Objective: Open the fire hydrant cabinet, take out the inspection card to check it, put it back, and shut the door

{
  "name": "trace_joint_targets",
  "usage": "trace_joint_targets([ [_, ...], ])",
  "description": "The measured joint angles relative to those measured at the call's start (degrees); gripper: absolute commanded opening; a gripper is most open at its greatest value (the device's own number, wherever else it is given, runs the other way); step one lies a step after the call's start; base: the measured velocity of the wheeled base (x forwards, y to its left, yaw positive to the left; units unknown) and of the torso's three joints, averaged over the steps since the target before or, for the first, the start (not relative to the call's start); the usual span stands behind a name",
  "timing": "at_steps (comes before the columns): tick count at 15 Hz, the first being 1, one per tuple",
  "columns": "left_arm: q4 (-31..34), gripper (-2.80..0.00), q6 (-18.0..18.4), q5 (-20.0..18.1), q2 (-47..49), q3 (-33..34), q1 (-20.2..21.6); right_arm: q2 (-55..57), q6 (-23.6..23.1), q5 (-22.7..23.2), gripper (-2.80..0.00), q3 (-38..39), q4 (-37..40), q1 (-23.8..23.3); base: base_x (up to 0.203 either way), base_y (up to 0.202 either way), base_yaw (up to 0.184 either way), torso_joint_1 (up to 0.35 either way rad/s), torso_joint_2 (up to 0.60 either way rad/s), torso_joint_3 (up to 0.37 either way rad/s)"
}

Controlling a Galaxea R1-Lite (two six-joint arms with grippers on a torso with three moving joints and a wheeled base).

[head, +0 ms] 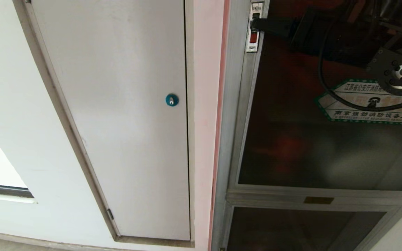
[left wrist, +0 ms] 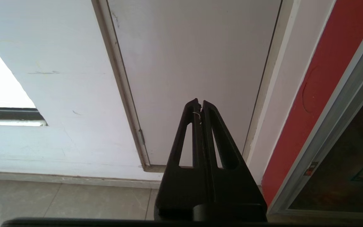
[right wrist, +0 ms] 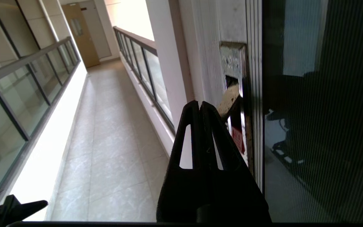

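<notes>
The right tool (head: pixel 257 23), fingers pressed together, touches the latch (head: pixel 253 35) on the door (head: pixel 319 139); its narrow tip could slip off, leaving it unopened.

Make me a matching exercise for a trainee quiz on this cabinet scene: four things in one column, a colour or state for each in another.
Things:
1. round lock
2. latch insert
3. telephone sticker
4. right end effector

States:
A. green-bordered
B. shut, tips at the latch
C. blue
D. red

Pairs: 1-C, 2-D, 3-A, 4-B
</notes>
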Motion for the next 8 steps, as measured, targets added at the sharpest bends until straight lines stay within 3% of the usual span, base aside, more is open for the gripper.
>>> trace_joint_targets([
  [8, 0.0, -2.80, 0.0, 0.0, 0.0, 0.0, 0.0, 1.5, 0.1, -0.1, -2.80, 0.0, 0.0, -0.3, 0.000, 0.000, 0.000, 0.000, 0.00, 0.000],
])
